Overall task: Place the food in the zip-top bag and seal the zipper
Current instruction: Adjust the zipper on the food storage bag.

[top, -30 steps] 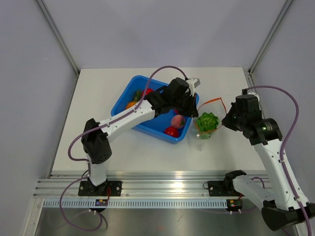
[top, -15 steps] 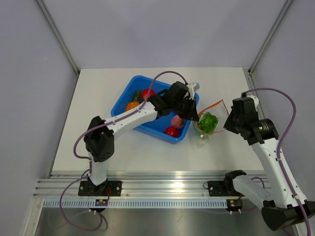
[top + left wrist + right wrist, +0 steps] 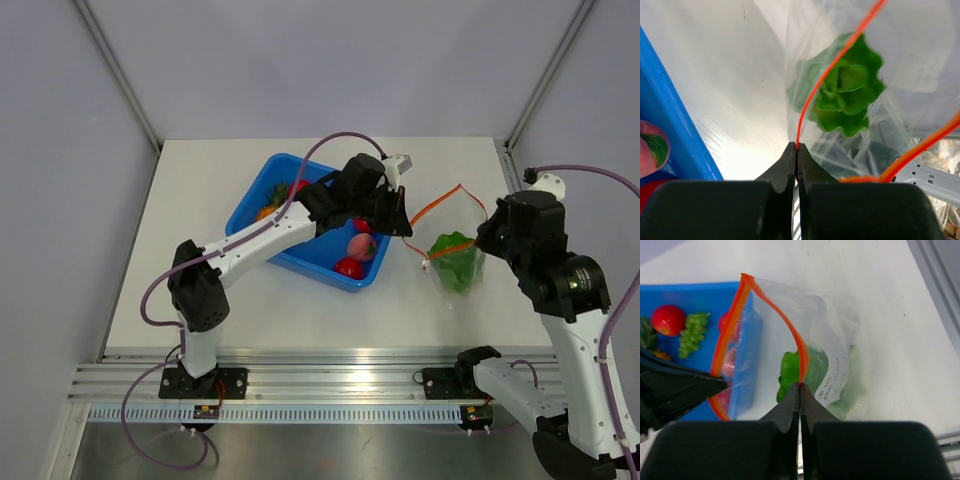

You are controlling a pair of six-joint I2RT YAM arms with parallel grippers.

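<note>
Pinches the zipper [image 3: 805, 107] with the left gripper [image 3: 796, 150], jaws pressed flat together on the thin orange-red strip, just off the right corner of the blue tub [image 3: 262, 190]. Does the same with the right gripper [image 3: 800, 387], clamped on the opposite lip of the mouth, well out toward the table's right side. Stretches the mouth of the zip-top bag [image 3: 458, 275] between the two grips into a wide open loop, clear crinkly plastic hanging below; cannot tell whether the bottom touches the table [image 3: 200, 200]. Holds the green cabbage [image 3: 455, 258] inside, low in the bag and plainly visible through the plastic from both wrist views. Beyond the bag, to its left, shows the other food lying in the tub: the pink peach [image 3: 362, 245] and a red fruit [image 3: 349, 268] at the near right corner, the pineapple [image 3: 268, 208] at the far left, plus green grapes [image 3: 694, 332] beside a second red fruit [image 3: 668, 319].
</note>
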